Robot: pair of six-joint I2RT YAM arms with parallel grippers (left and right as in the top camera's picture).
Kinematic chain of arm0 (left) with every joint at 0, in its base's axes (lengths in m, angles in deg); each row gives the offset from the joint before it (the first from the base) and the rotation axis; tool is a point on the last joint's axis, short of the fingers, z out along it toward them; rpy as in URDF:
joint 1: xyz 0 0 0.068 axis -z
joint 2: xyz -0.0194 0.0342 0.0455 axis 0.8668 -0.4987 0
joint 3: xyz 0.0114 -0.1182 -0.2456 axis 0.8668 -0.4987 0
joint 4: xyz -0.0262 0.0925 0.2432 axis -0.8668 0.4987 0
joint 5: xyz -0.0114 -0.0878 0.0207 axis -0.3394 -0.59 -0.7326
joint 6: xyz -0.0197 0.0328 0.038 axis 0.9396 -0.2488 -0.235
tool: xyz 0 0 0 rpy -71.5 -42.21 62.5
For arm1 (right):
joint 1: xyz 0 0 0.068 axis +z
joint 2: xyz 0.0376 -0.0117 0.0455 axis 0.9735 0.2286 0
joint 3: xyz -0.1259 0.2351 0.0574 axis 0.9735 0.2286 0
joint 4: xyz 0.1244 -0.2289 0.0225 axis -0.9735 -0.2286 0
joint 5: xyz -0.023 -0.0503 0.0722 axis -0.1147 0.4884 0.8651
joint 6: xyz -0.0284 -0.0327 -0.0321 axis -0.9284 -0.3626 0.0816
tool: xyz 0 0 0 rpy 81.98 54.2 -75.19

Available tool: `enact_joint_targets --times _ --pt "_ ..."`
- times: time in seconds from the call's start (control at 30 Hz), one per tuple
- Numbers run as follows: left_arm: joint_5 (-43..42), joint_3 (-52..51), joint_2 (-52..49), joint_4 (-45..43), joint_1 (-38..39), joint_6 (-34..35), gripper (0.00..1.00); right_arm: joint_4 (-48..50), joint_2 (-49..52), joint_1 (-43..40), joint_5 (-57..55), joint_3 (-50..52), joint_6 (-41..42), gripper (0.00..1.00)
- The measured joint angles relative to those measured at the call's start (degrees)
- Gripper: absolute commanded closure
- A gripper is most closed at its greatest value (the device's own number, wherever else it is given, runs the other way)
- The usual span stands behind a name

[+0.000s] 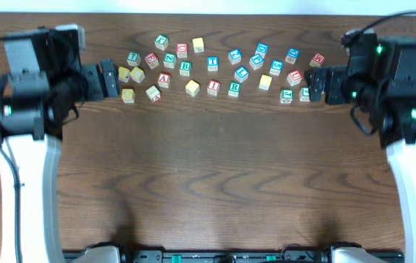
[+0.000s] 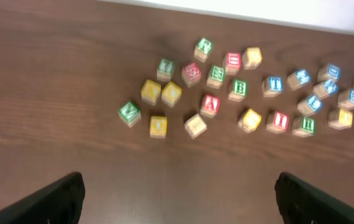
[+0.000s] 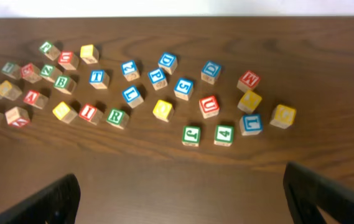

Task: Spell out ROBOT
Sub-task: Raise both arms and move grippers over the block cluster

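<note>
On the dark brown, wood-grained table (image 1: 208,183) I see pale wooden cubes: a green-lettered R cube (image 3: 116,116), a green-lettered B cube (image 3: 65,83), a blue-lettered T cube (image 3: 98,78), a yellow-faced wooden cube (image 3: 162,109) and a second yellow-faced wooden cube (image 3: 63,111). Others carry red: a red-lettered A cube (image 2: 210,104) and a red-lettered I cube (image 3: 89,112). My left end effector (image 1: 110,79) and my right end effector (image 1: 314,84) are both black.
</note>
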Motion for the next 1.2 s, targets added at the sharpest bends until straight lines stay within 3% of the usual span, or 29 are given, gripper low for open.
enact_joint_targets --times 0.23,0.47,0.73,1.2 --pt "-0.31 11.74 -11.96 11.34 0.0 -0.52 0.03 -9.07 11.1 -1.77 1.9 -10.97 -0.13 0.01" --pt "-0.31 13.4 -17.86 13.77 0.0 -0.7 0.03 -10.6 18.47 -1.77 2.38 -13.05 -0.13 0.01" --pt "-0.31 13.51 -18.01 13.97 0.0 0.24 0.03 -11.5 19.54 -1.77 3.89 -13.07 -0.13 0.01" --pt "-0.74 13.51 -18.03 16.44 0.0 9.44 0.03 -11.54 19.52 0.22 6.82 -13.07 -0.09 0.02"
